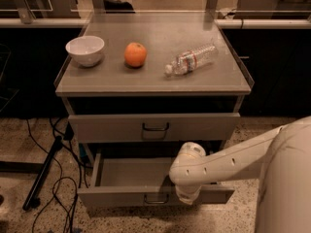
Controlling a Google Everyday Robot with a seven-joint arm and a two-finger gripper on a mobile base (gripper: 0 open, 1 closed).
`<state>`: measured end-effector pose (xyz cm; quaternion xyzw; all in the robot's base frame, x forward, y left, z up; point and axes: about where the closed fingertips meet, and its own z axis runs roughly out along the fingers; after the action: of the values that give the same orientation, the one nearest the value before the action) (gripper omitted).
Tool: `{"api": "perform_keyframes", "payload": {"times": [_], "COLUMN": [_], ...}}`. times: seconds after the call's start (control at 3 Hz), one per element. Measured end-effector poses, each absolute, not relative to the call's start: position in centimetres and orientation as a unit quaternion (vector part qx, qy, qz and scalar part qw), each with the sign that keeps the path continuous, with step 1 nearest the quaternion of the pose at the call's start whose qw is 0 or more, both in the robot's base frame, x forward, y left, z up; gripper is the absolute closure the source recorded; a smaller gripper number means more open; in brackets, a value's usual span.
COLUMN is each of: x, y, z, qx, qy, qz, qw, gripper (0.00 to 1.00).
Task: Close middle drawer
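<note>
Speckled floor (19, 144); grey middle drawer (121, 196) open, pincer (187, 198) front-right.

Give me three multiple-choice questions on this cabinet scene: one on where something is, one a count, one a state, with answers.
1. Where is the gripper?
A. raised above the cabinet
B. at the front of the middle drawer, just right of its handle
C. down among the floor cables

2. How many things are on the cabinet top?
A. two
B. five
C. three

3. The middle drawer is:
A. pulled out
B. shut flush
C. taken out of the cabinet

Answers:
1 B: the arm reaches across and its end sits at that drawer's front.
2 C: a white bowl, an orange and a bottle lying on its side.
3 A: its tray shows from above, and its front stands out beyond the drawer above.
</note>
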<state>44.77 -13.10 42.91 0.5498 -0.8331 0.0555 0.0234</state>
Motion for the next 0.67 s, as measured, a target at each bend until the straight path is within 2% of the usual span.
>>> {"api": "perform_keyframes", "payload": {"times": [0.33,0.67], "x": [49.06,49.08], "y": [-11.05,-11.04], "z": [45.15,45.16], "qx": [0.548,0.548], "qy": [-0.833,-0.833], "qz": [0.072,0.072], "qw": [-0.018,-0.018], "gripper": [1.00,1.00]}}
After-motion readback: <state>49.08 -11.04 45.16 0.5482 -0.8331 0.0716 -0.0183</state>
